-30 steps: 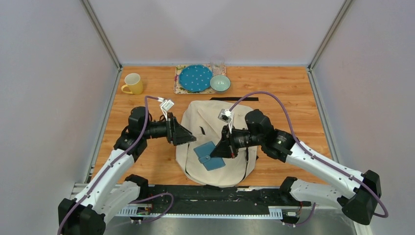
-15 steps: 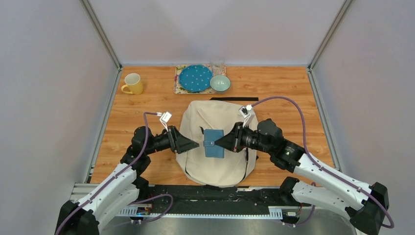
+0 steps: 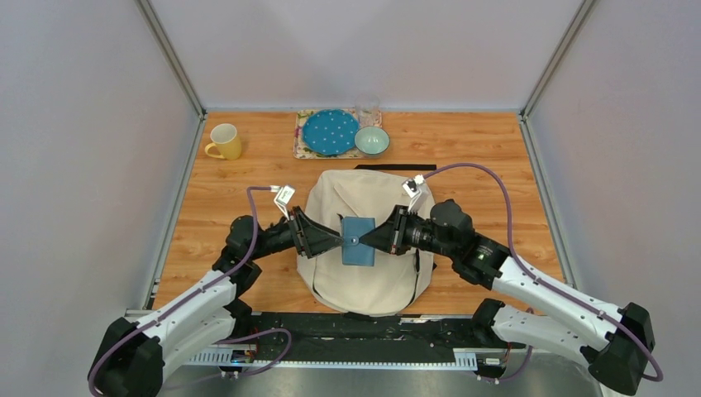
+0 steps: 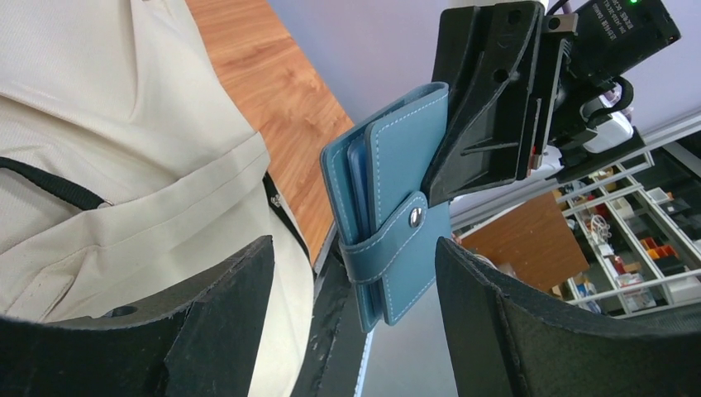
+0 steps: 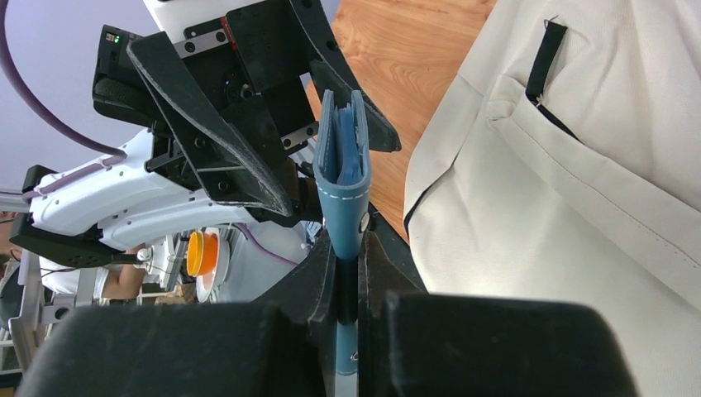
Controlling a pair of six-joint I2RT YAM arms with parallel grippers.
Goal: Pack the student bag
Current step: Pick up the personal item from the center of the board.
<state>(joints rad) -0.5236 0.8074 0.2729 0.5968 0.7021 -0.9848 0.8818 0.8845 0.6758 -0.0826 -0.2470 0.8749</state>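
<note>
Left gripper (image 3: pixel 336 241) has reached the blue wallet (image 3: pixel 358 246) above the student bag (image 3: pixel 364 285).
Its jaws gape astride it; right gripper (image 3: pixel 371 239) pinches it.

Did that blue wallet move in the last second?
Yes. The blue wallet shifted along the backpack, toward the bowl, and straightened.

Open tabletop (image 3: pixel 496 165) either side of the student bag (image 3: pixel 364 285); mug (image 3: pixel 225 141), plate (image 3: pixel 330 131), bowl (image 3: pixel 372 141) along far edge.

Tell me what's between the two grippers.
A blue wallet, pinched by the right gripper, with the open left gripper facing it, above the bag; clearest in the top view.
</note>
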